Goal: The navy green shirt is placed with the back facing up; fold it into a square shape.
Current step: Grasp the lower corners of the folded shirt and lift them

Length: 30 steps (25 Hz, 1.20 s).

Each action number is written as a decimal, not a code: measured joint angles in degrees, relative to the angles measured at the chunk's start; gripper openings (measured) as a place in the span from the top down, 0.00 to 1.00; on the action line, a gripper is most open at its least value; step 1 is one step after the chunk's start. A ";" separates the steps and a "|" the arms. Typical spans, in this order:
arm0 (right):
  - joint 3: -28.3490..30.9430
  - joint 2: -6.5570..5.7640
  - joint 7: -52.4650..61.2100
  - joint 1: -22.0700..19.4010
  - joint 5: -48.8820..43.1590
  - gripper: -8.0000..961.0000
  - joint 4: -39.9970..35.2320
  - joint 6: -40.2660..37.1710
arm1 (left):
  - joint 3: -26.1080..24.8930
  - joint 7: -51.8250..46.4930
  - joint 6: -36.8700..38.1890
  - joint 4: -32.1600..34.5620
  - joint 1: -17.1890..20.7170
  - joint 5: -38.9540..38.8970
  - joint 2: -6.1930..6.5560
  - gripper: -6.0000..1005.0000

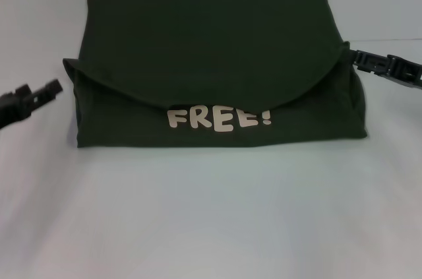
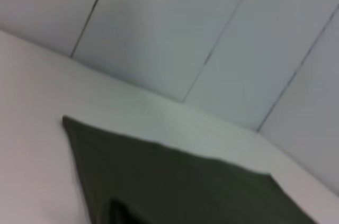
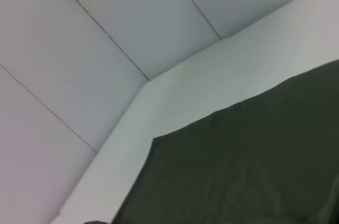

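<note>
The navy green shirt (image 1: 217,55) lies folded on the white table (image 1: 211,213) as a wide, roughly rectangular bundle. Its top flap is folded down toward me with a curved edge, and the cream "FREE!" lettering (image 1: 217,119) shows just below that edge. My left gripper (image 1: 54,86) hovers just off the shirt's left edge, apart from the cloth. My right gripper (image 1: 353,58) is at the shirt's upper right edge, held well above it, not touching. A corner of the shirt shows in the left wrist view (image 2: 175,181) and in the right wrist view (image 3: 249,160).
The white table runs well past the shirt at the front and on both sides. White panelled walls (image 2: 175,33) stand behind the table; they also show in the right wrist view (image 3: 106,17).
</note>
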 joint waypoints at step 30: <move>0.48 1.51 1.45 -2.74 4.17 0.16 0.59 0.07 | 11.51 17.28 -11.52 2.16 0.47 9.13 -5.60 0.10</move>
